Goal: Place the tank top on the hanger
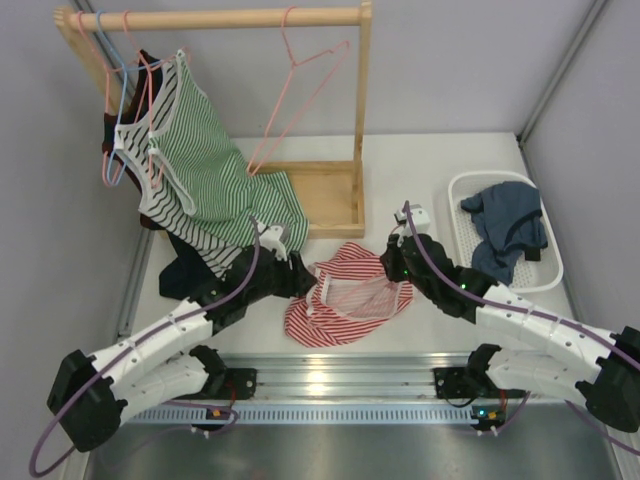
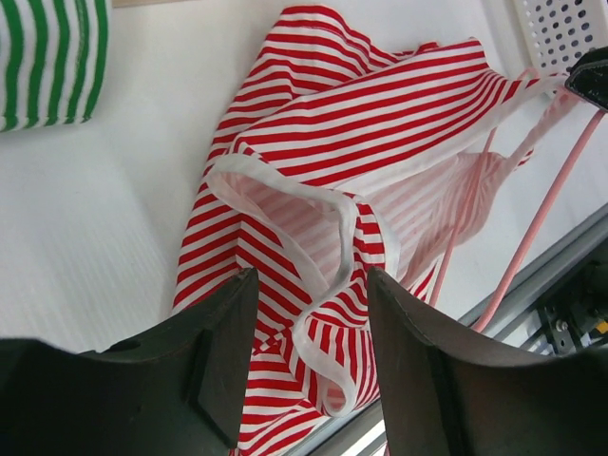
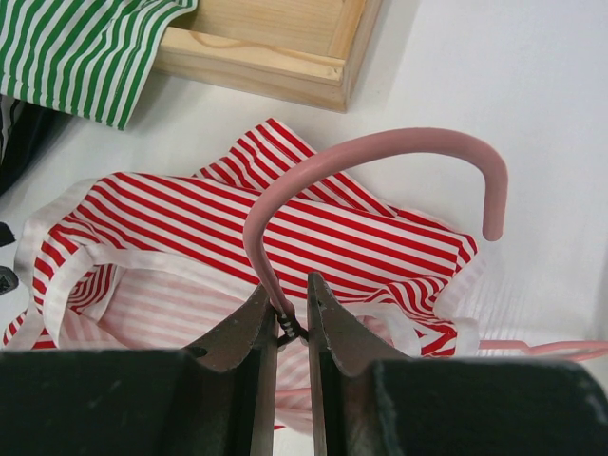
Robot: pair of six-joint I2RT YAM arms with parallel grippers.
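The right hand (image 3: 288, 302) is pinched tight on the pink wire hanger (image 3: 380, 150). Its two fingers squeeze the twisted bit of wire just under the hook. The hook curls up and over, away from the hand. The rest of the hanger goes down under the red-and-white striped tank top (image 3: 190, 223), so part of the wire is hidden by the cloth. From the left wrist camera, one pink wire arm shows through the thin cloth, and another pokes out on the side by the right arm.

The tank top lies crumpled on the white table (image 1: 430, 170), in the middle by the near edge, between the two arms. Its white-trimmed opening gapes upward.

The left hand (image 2: 312, 280) has its fingers spread wide apart and grips nothing. It hangs right over the tank top, on the side by the left arm. A loop of the white trim (image 2: 328, 285) sits in the gap between the fingers. I cannot tell if the fingers touch the cloth.

A wooden rack (image 1: 345, 195) stands at the far edge. A green-and-white striped top (image 1: 200, 170) hangs from it near the far left corner. A white basket (image 1: 458, 190) with a dark blue garment (image 1: 505, 225) in it sits by the right edge.
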